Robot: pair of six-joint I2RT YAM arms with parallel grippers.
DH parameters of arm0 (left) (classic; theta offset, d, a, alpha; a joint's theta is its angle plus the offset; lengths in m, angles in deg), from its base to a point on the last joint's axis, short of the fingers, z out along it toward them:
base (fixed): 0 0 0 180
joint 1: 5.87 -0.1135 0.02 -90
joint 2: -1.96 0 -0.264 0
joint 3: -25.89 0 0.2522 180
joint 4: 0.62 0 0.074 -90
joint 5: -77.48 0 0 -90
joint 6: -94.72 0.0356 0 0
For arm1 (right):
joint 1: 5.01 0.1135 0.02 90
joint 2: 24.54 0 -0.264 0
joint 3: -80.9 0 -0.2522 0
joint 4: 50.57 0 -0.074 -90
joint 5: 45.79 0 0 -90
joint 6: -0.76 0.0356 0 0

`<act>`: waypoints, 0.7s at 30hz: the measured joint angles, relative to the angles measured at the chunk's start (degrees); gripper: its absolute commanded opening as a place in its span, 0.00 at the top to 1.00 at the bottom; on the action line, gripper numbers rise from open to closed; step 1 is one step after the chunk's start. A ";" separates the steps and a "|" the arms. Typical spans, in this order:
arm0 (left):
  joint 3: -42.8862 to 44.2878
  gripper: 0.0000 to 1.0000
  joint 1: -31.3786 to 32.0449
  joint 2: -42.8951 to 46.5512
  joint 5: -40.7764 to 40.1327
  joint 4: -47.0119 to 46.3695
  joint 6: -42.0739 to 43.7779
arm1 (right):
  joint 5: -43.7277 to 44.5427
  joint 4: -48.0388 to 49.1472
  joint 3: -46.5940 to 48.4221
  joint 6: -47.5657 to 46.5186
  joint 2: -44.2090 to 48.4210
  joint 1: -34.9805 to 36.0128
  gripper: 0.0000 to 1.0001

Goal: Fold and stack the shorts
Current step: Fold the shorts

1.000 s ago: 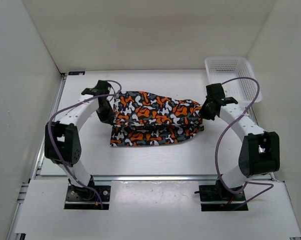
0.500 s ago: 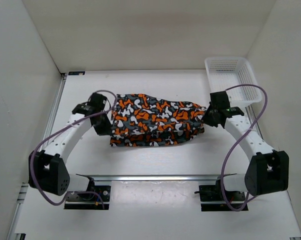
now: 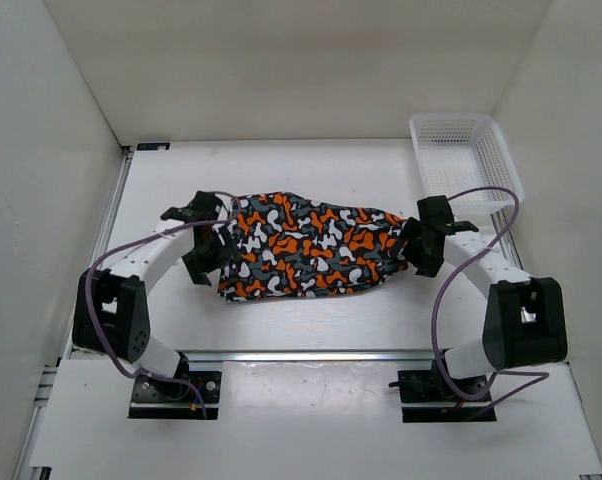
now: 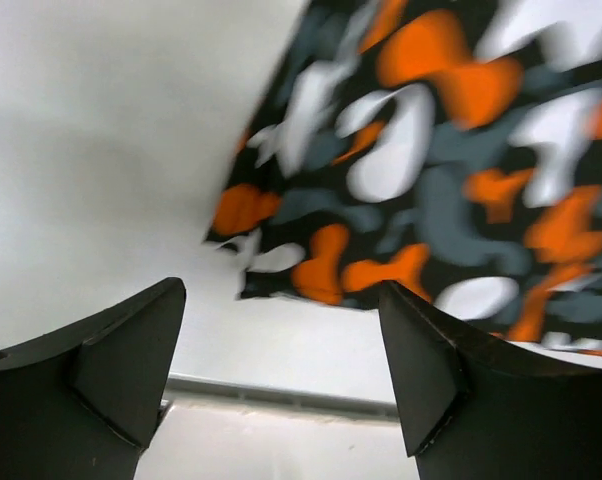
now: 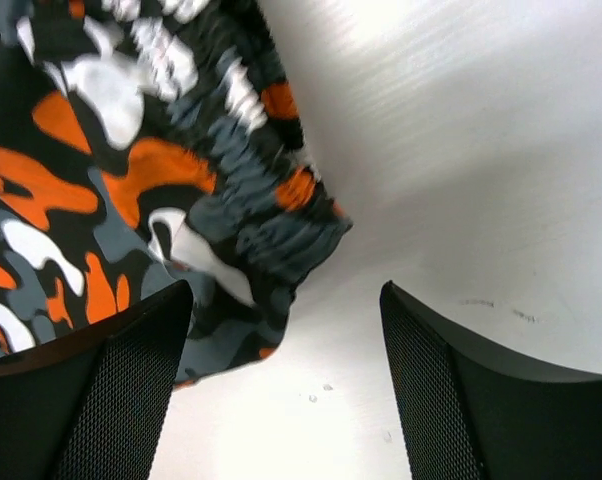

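The shorts (image 3: 311, 245), in orange, white, grey and black camouflage, lie folded flat in the middle of the table. My left gripper (image 3: 207, 263) stands open just off their left edge, touching nothing. In the left wrist view the shorts' corner (image 4: 451, 170) lies beyond the spread fingers (image 4: 116, 365), and the left gripper (image 4: 281, 365) has only bare table between them. My right gripper (image 3: 424, 257) is open at the shorts' right end. The right wrist view shows the gathered waistband (image 5: 271, 200) just ahead of the right gripper (image 5: 286, 375), which holds nothing.
A white mesh basket (image 3: 466, 160) stands at the back right corner, behind the right arm. White walls close in the table on three sides. A metal rail (image 3: 311, 355) runs along the near edge.
Both grippers were shut on the shorts' ends and have opened and let go. The fabric has been drawn toward the near side over the lower layer and now lies flat.
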 measured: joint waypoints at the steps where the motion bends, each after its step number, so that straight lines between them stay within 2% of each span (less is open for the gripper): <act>1: 2.10 0.13 -0.02 -0.31 -0.20 -0.07 0.17 | -0.63 0.72 -0.46 0.09 0.09 -0.79 0.20; 5: 12.24 0.15 -0.13 -5.86 -1.81 -0.92 1.11 | -5.31 3.61 -3.10 0.98 -0.13 -4.63 0.20; 9: 19.93 0.20 -0.68 -14.82 -2.71 -2.03 2.64 | -8.72 7.39 -3.61 1.90 -3.10 -5.27 0.30; 12: 22.51 0.29 -1.53 -20.96 -2.89 -2.58 3.39 | -10.75 10.71 -3.61 2.80 -6.84 -5.09 0.43; 13: 22.88 0.30 -1.86 -22.53 -2.93 -2.45 3.76 | -11.37 11.41 -3.30 3.23 -7.54 -4.92 0.52; 14: 23.19 0.33 -2.01 -23.96 -2.95 -2.34 4.02 | -11.26 12.24 -3.06 3.30 -8.11 -4.79 0.57; 15: 23.45 0.39 -2.27 -25.38 -2.99 -2.23 4.13 | -11.17 12.90 -2.80 3.54 -8.87 -4.61 0.61; 16: 23.71 0.42 -2.51 -26.53 -3.04 -2.19 4.24 | -11.30 13.16 -2.16 3.85 -9.70 -4.35 0.71; 18: 24.04 0.51 -2.93 -28.94 -3.06 -2.21 4.55 | -10.40 13.68 -1.27 3.67 -10.95 -3.52 0.82; 19: 24.17 0.65 -3.02 -29.75 -3.08 -2.16 4.76 | -9.97 13.60 -0.85 3.65 -11.41 -3.08 0.88; 20: 24.65 0.74 -3.13 -29.94 -2.97 -1.73 4.66 | -9.40 13.44 -0.31 3.56 -11.72 -2.64 0.96; 21: 24.72 0.82 -3.15 -29.94 -2.73 -2.16 4.68 | -8.74 13.18 0.17 3.21 -11.87 -2.27 1.00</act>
